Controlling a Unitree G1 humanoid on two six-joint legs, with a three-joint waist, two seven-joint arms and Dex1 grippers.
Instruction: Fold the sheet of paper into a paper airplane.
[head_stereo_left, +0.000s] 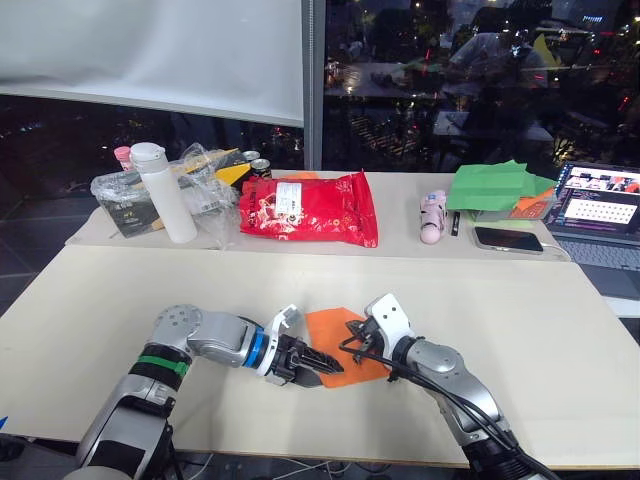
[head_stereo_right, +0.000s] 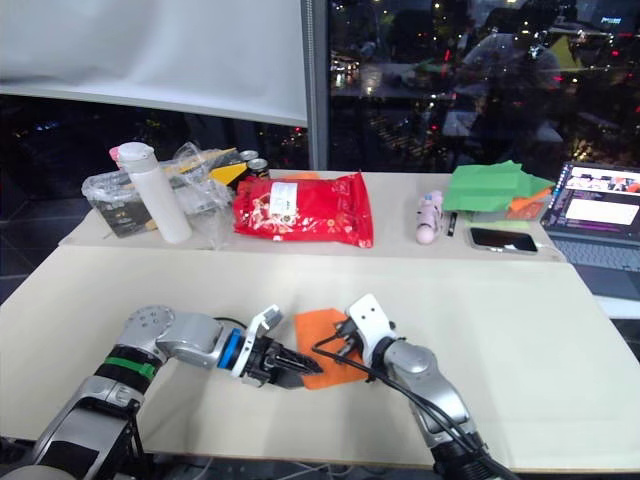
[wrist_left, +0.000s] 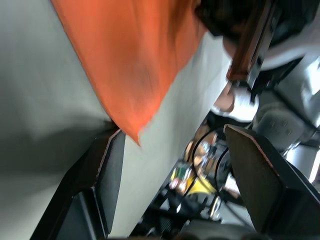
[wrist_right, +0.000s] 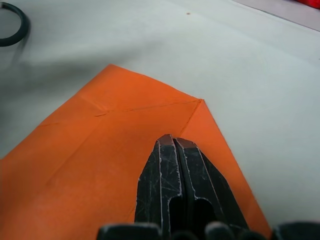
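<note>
Lower centre of the head views, on the near table (head_stereo_left: 560, 330): orange paper (head_stereo_left: 330, 330), lying flat, partly folded into a pointed wedge with creases visible in the right wrist view. Left gripper (head_stereo_left: 318, 364) at the paper's lower left edge, pointing toward frame right, fingers spread wide; in the left wrist view one paper corner (wrist_left: 135, 137) hanging just beside the left finger (wrist_left: 107, 175), the other finger (wrist_left: 260, 170) well apart from it, paper between the jaws not pinched. Right gripper (head_stereo_left: 352, 342) at the paper's right side, pointing toward frame left; in the right wrist view both fingers (wrist_right: 175, 165) pressed together, tips resting on top of the paper just short of a folded corner (wrist_right: 200, 101), nothing gripped between them.

Upper half of the head views, on the far table: white bottle (head_stereo_left: 165, 190) and clear bag (head_stereo_left: 195, 190) at left, red snack bag (head_stereo_left: 310, 208) at centre, green sheets (head_stereo_left: 495, 185), phone (head_stereo_left: 508, 239) and laptop (head_stereo_left: 600, 205) at right.
</note>
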